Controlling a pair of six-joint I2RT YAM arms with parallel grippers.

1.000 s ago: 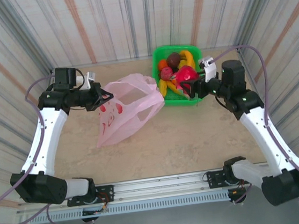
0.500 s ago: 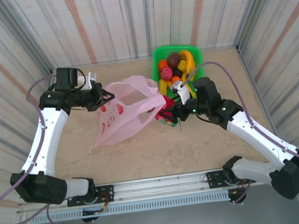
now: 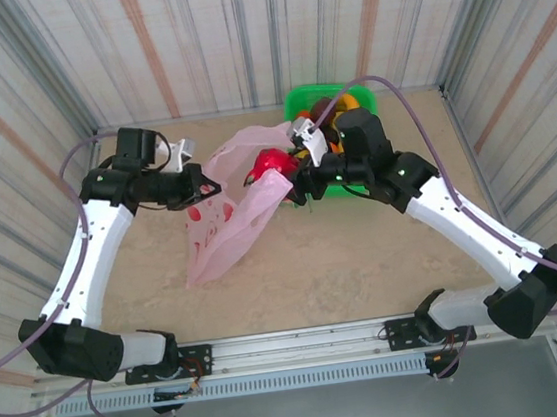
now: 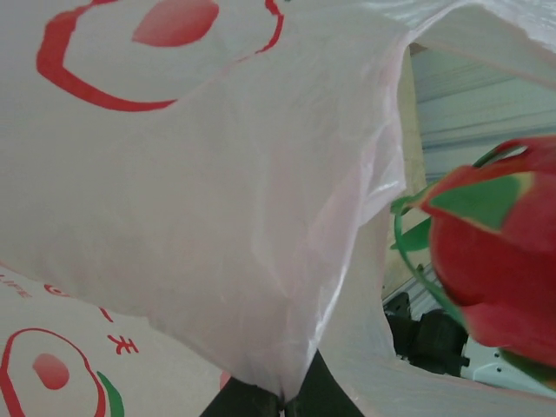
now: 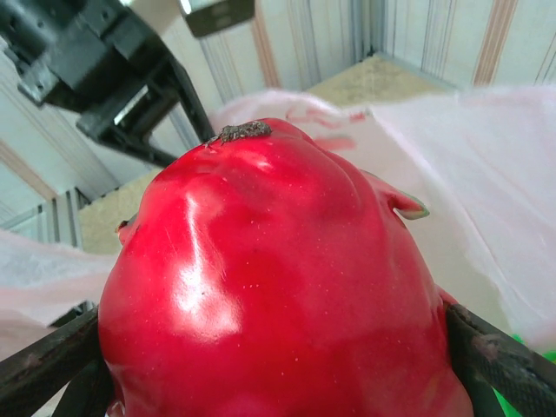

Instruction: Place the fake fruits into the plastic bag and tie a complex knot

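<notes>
We've got the red fruit (image 3: 271, 160) clamped in the right gripper (image 3: 284, 171), jaws wide, right at the bag (image 3: 222, 227) mouth. Our left gripper (image 3: 209, 186) is pinched tight on the bag rim, so the opening lies just left of the fruit.

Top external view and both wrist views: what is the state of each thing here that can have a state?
plastic bag: mouth open, rim held up by the left hand
left hand: shut on the bag's rim
right hand: closed wide around the red dragon fruit
red dragon fruit: gripped, at the bag's mouth, not yet released
green basket: upright, holding other fruits
</notes>
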